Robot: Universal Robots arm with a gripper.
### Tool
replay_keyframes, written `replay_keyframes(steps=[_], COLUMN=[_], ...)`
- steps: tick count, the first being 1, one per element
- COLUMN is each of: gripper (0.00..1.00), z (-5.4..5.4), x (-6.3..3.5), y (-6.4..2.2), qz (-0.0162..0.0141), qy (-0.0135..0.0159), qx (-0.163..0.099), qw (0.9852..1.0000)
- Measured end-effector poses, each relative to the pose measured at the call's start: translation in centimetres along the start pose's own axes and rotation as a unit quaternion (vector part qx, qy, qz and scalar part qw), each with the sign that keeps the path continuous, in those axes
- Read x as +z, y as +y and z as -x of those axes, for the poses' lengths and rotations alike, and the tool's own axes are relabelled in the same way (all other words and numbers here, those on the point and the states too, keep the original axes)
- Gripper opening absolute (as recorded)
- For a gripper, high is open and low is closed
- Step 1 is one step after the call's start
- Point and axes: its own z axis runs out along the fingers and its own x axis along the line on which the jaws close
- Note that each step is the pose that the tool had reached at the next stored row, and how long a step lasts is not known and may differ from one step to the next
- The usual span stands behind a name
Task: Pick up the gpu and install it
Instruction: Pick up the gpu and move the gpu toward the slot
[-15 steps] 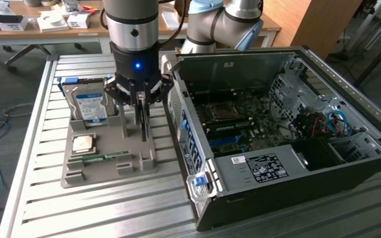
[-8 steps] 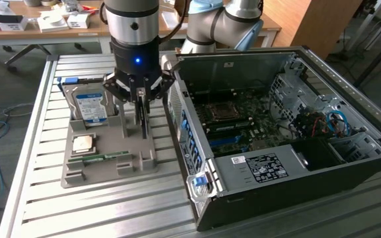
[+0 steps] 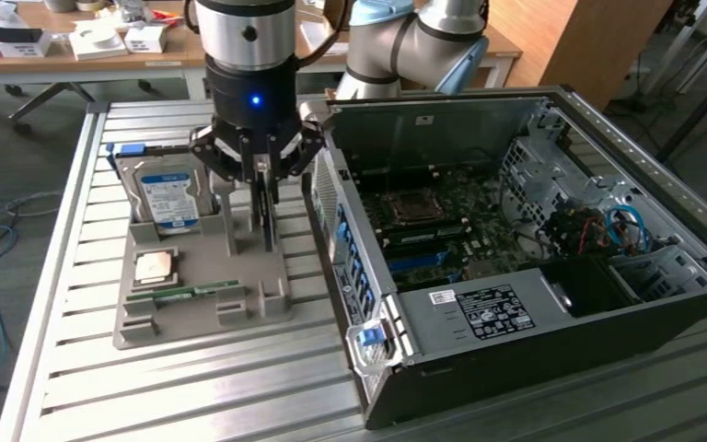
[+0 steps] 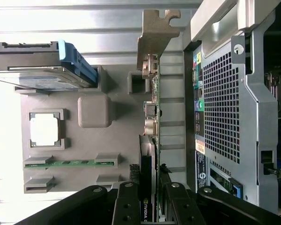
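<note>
The gpu (image 3: 266, 223) is a thin dark card held on edge above the grey holder tray (image 3: 194, 318), just beside the open computer case (image 3: 648, 304). My gripper (image 3: 264, 184) holds it from above, with one finger on each flat side, shut on the card. In the wrist view the gpu (image 4: 149, 150) runs edge-on away from the gripper (image 4: 150, 208), and its pale metal bracket (image 4: 155, 40) is at the far end. The card has left its slot in the tray (image 4: 122, 140).
On the same tray stand a hard drive (image 3: 167, 198) with a blue-white label, a square processor (image 3: 157, 267) and a green memory stick (image 3: 184, 294). The case's perforated rear wall (image 4: 222, 103) is close beside the card. The motherboard (image 3: 452, 226) lies exposed inside. A cluttered desk (image 3: 108, 55) stands behind.
</note>
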Motion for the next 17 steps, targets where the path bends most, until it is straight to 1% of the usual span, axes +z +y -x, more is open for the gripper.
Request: replay_keyframes(steps=[17], gripper=[0.27], z=[0.3], x=[-2.59], y=[0.14], qz=[0.0], qy=[0.0], qx=[0.0], qw=[1.0])
